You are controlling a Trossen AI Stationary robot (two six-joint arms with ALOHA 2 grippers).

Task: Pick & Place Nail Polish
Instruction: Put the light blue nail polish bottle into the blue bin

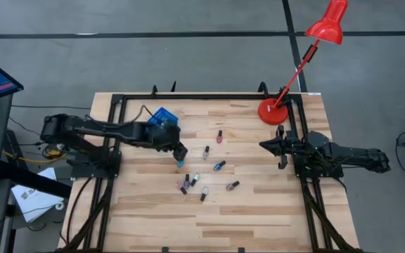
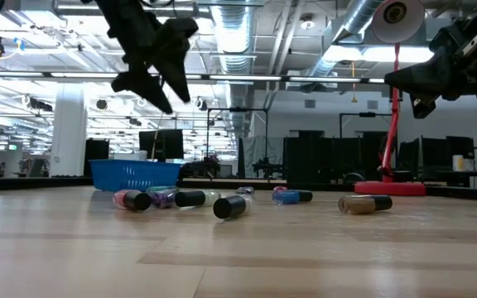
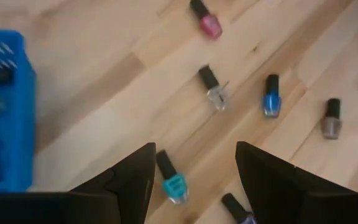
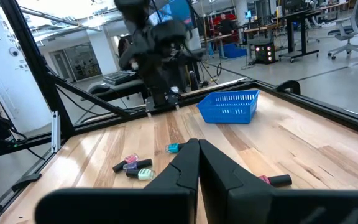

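The left gripper (image 1: pixel 180 154) hangs above the table with its 2 fingers (image 3: pixel 129 180) spread wide and nothing between them. In the left wrist view a teal bottle (image 3: pixel 173 182) lies on the wood in the gap between the fingers, cap pointing away from the gripper, not touched by either finger. The low view shows the gripper (image 2: pixel 149 83) well clear of the tabletop, so it holds nothing.

Beyond the teal bottle lie a clear bottle (image 3: pixel 213 89), a pink bottle (image 3: pixel 206 20), a blue bottle (image 3: pixel 271 96) and a brownish bottle (image 3: pixel 332 119), all on their sides and apart from one another. Close to the right-hand finger a dark-capped bottle (image 3: pixel 238 209) is cut off by the picture's edge, so its colour is hard to tell. From above, the rest of the nail polish (image 1: pixel 192 181) lies scattered on the table (image 1: pixel 259 204) just past the gripper, toward the table's middle.

The blue bin (image 1: pixel 163 117) sits just behind the left gripper. Its corner (image 3: pixel 8 112) shows in the wrist view, and what is inside is blurred and cannot be made out.

The right gripper (image 1: pixel 271 145) waits at the table's right side, raised off the surface, near the red lamp base (image 1: pixel 273 111). Its fingers (image 4: pixel 185 168) are pressed together with nothing in them. In the low view only a part of that arm shows, at the upper corner.
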